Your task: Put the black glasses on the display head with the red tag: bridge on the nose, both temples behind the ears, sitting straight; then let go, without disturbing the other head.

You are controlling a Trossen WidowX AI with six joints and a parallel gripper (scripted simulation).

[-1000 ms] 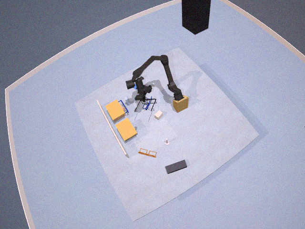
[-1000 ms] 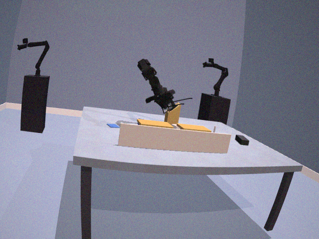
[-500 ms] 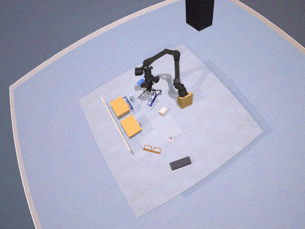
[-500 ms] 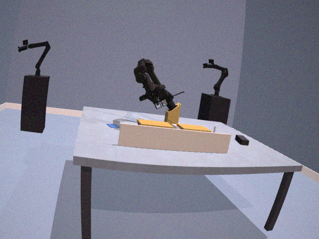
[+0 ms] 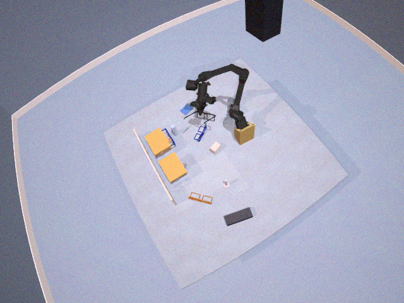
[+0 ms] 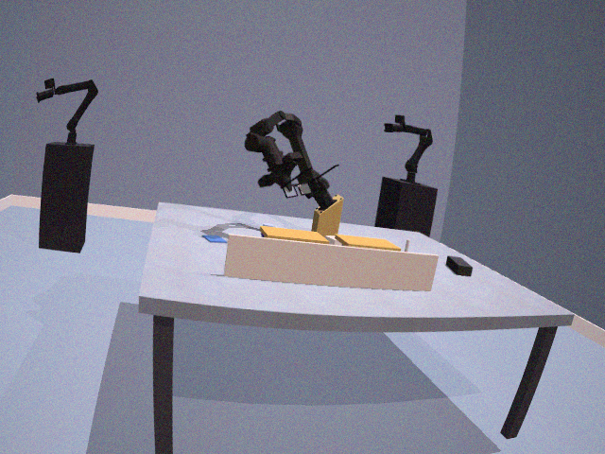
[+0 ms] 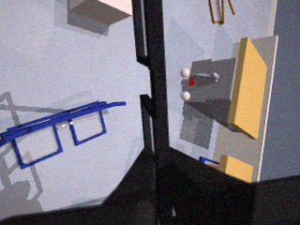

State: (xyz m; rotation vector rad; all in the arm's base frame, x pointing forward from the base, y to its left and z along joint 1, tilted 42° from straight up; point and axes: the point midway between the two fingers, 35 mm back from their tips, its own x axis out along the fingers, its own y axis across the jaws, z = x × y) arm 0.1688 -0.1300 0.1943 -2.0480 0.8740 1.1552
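the pale table (image 5: 277,196) (image 6: 185,278) carries the whole job, with the black arm (image 5: 216,72) (image 6: 298,136) bent over it and a cream panel (image 5: 153,164) (image 6: 332,266) standing behind the two heads. the red-tagged head (image 5: 172,167) (image 6: 367,242) (image 7: 253,89) wears nothing; the other head (image 5: 158,141) (image 6: 293,235) (image 7: 236,169) already has blue glasses on, and i judge it the likelier casualty: carried too low past it, a long temple could hook those frames or shove the head

the claw (image 5: 200,113) (image 6: 288,183) (image 7: 156,154) is pinched on the black glasses (image 5: 211,119) (image 6: 328,171), which hang in the air, away from the tagged head. they look tilted, so lowering them without levelling could leave the bridge crooked or a temple short of its ear. a thin grip may let them pivot if a tip bumps. the loose blue pair (image 5: 202,132) (image 7: 61,119) could be snagged by a low path. smallest is the red tag (image 7: 191,81), the mark to steer for
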